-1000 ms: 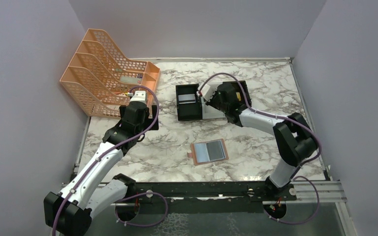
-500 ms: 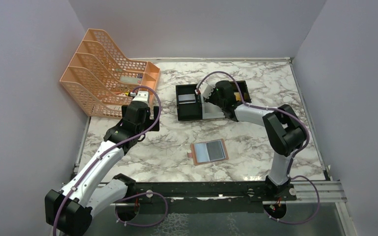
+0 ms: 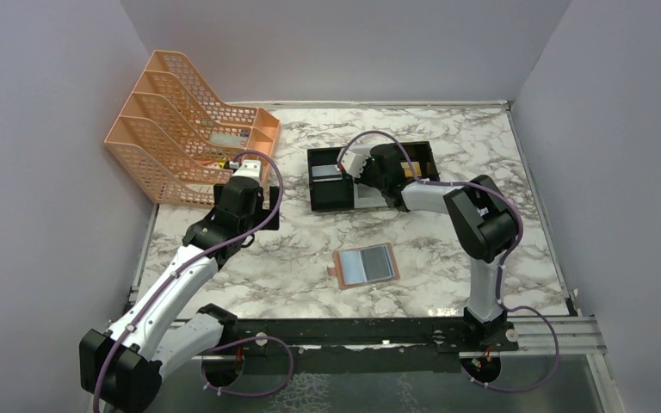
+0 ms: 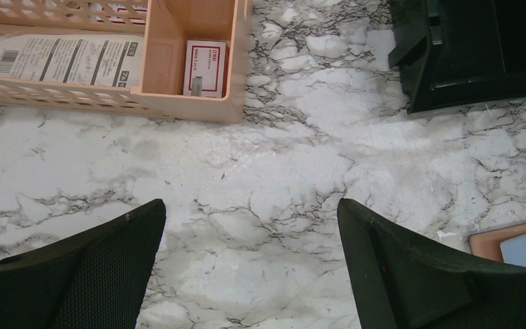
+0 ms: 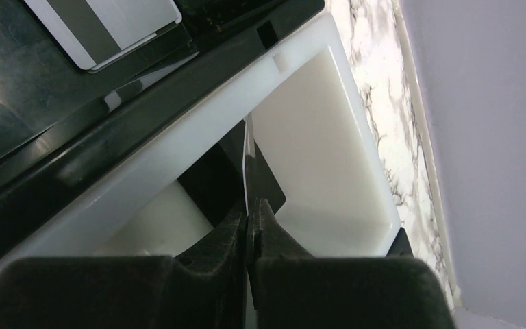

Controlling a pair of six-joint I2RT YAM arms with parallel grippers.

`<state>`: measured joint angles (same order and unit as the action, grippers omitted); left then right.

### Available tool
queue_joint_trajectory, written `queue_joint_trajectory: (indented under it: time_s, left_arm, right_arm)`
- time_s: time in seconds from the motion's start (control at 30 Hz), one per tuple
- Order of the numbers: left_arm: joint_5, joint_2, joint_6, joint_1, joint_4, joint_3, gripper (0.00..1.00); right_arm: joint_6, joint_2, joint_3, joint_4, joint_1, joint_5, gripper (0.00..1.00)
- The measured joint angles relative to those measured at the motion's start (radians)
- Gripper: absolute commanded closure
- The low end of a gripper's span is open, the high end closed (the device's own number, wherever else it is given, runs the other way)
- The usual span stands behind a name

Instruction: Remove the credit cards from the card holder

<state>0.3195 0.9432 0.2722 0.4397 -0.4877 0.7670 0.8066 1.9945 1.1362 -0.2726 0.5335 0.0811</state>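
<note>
Right wrist centre: right gripper [image 5: 250,205] pinches a thin, stiff, likely slippery credit card [image 5: 248,161] by its lower edge over the white tray [image 5: 315,116]; left gripper [image 4: 250,209] gapes.

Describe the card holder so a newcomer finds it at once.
On the marble table, look from the black and white trays toward the near edge. The card holder lies open there alone: tan-brown border, blue-grey lining, small side tab.

card holder [image 4: 503,241] — cut by frame edge | credit card [image 5: 248,164] — edge-on, face unseen | rack label [image 4: 61,58] unreadable
</note>
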Motion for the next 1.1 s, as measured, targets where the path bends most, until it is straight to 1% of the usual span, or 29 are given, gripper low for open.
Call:
queue_joint_trajectory:
  time_s: [0.17,0.3,0.37,0.63,1.1]
  left_arm:
    - [-0.003,0.006,-0.003,0.000,0.000,0.000,0.01]
    - [-0.005,0.013,-0.003,0.000,0.000,0.000,0.01]
    - [-0.006,0.016,-0.003,0.000,0.000,0.000,0.01]
    - [-0.026,0.023,-0.007,0.000,0.000,0.000,0.01]
    - [-0.045,0.038,-0.018,0.000,0.000,0.000,0.01]
  right_arm:
    - [0.034,0.008,0.010,-0.013,0.000,-0.005,0.92]
    - [0.044,0.008,0.021,-0.008,0.000,-0.028,0.84]
    - [0.045,0.008,0.024,-0.005,-0.001,-0.043,0.81]
    - [0.055,0.010,0.024,0.040,-0.001,-0.078,0.77]
    - [0.055,0.010,0.024,0.040,-0.018,-0.076,0.75]
